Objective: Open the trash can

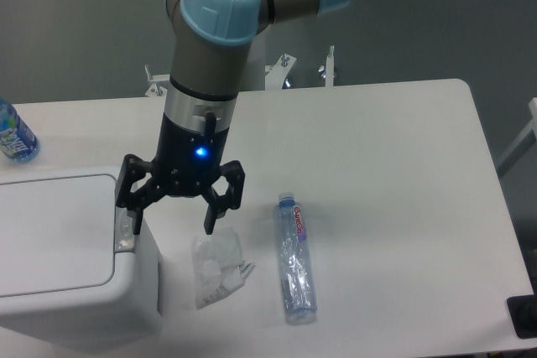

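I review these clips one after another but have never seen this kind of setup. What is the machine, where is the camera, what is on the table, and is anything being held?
This is a single grey and light-blue robot arm ending in a black two-finger hand. One fixed camera looks down on the white table from the front.

On the table stand a large boxy white plastic trash can with a flat lid and a small grey push-button latch, a crumpled clear plastic wrapper, and a clear plastic bottle lying on its side. A blue-labelled bottle sits at the left edge.

The hand is open, holding nothing, with one finger over the latch.
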`<state>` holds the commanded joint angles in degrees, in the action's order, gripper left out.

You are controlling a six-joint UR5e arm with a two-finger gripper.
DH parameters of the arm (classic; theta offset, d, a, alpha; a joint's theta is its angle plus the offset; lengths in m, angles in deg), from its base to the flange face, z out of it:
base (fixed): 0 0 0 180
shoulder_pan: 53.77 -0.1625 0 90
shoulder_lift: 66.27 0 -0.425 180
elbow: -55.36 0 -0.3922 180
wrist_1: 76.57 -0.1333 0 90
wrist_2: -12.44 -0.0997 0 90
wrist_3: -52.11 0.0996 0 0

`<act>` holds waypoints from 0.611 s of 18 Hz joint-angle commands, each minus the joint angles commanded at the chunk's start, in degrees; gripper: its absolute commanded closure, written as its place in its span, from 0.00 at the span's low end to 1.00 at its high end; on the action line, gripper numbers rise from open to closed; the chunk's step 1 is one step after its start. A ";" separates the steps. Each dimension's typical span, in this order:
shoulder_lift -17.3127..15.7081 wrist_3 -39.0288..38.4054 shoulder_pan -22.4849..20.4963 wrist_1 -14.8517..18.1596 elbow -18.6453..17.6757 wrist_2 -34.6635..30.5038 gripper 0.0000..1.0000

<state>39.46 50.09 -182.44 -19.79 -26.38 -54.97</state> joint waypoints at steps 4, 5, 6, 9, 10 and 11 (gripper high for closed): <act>0.09 0.00 0.09 0.00 0.00 0.00 0.00; 0.09 0.00 0.09 0.00 0.00 0.00 0.00; 0.09 0.00 0.09 0.00 0.00 0.00 0.00; 0.17 0.00 0.09 0.00 -0.09 0.00 0.00; 0.35 -0.09 0.09 0.00 0.00 0.00 0.00; 0.35 0.00 0.09 0.00 0.00 0.00 0.00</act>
<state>39.81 50.09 -182.35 -19.79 -26.38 -54.97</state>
